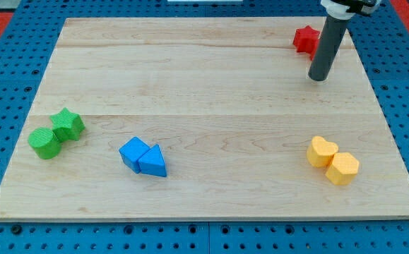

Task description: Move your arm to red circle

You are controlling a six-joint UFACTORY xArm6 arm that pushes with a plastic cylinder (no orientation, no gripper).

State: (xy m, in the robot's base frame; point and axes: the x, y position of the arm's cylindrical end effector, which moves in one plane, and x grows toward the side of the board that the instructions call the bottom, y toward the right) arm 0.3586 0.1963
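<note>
My tip [318,77] rests on the wooden board [204,85] near the view's top right. A red block [304,39] lies just up and left of the tip, at the board's top edge. It looks star-shaped, and the rod partly hides a second red block beside it. I cannot make out the second block's full shape; anything directly behind the rod is hidden.
A green star [68,124] touches a green cylinder [45,143] at the left edge. A blue cube [133,152] and a blue triangle [152,161] sit together at the lower left. A yellow heart [321,151] and a yellow hexagon [343,168] touch at the lower right.
</note>
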